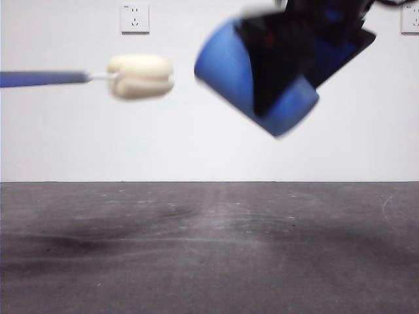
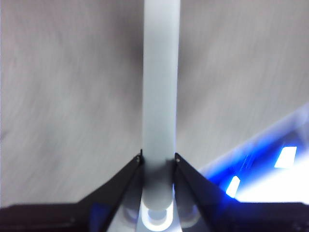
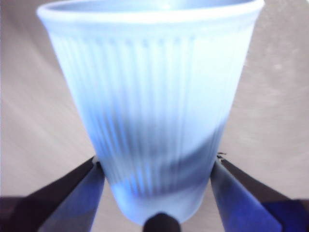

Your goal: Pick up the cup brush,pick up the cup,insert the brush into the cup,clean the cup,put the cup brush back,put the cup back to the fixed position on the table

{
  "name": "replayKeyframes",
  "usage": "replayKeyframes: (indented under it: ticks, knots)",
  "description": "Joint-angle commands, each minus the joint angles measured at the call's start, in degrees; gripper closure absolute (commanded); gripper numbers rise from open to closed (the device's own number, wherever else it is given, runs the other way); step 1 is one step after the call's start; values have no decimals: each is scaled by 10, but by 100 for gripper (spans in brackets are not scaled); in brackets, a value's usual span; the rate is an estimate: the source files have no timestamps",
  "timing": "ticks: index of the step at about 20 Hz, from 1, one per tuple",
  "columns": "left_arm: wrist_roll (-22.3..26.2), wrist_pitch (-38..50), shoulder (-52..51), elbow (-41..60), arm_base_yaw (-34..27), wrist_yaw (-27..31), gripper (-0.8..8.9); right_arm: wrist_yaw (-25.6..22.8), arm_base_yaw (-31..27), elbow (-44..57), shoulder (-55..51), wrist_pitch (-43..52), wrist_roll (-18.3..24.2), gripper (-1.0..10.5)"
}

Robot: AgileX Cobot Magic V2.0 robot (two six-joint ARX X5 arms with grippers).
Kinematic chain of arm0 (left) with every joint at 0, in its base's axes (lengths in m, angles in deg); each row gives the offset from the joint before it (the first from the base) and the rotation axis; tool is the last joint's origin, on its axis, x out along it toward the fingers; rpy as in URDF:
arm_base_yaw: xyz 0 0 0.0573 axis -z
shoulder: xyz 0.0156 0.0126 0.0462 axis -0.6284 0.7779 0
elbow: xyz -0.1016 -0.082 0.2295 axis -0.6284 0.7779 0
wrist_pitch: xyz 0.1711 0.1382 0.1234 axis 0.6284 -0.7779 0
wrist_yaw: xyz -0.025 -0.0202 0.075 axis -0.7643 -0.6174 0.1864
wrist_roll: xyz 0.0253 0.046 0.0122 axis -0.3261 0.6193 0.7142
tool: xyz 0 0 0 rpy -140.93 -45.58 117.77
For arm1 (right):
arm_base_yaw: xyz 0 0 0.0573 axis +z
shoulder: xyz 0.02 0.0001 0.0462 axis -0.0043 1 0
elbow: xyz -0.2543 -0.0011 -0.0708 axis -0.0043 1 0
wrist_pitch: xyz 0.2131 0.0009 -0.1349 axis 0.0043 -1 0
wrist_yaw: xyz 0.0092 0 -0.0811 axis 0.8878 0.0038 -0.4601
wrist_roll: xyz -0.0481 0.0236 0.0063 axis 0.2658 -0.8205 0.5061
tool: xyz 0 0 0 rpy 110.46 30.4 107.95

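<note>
Dark grey surface [image 1: 209,255] fills the foreground of the front view and carries nothing; both task items are held in the air above it. Left pincer [image 2: 158,157] is closed on the grey handle of the cup brush [image 1: 140,76], which lies level, its cream sponge head pointing toward the cup [image 1: 252,82] and just short of it. Right pincer [image 3: 157,166] has its jaws spread to the width of the cup's lower body and pressed against the ribbed wall on both sides, gripping it near the base. Cup is tilted, its mouth turned toward the sponge head.

Assessment: the cleaning is done; putting the brush back is the step in hand. To do it well, move the brush clear of the cup before lowering it to the table, as the sponge head is still close to the mouth. Move away slowly, since a push on the rim could shift the thin cup in its grip.
</note>
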Motion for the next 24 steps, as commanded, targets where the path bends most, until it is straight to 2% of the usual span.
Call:
replayKeyframes:
  ticks: [1,3,6,10,13,19,24]
  knots:
    - [-59,74,28,6,-3,5,822,45,1,0,-46,21,-104,959]
    - [-73,116,68,6,-12,33,822,64,2,0,-88,38,-104,959]
    - [-85,174,139,6,-47,28,822,68,2,0,-154,45,-104,959]
    - [-87,263,234,6,-89,-30,822,75,2,0,-241,40,-104,959]
    - [-87,298,301,6,-99,-33,822,74,2,0,-284,14,-104,959]
    - [-87,355,395,6,-112,-48,822,75,2,0,-299,-31,-109,959]
    - [-87,374,424,6,-122,-48,822,75,2,0,-299,-39,-109,959]
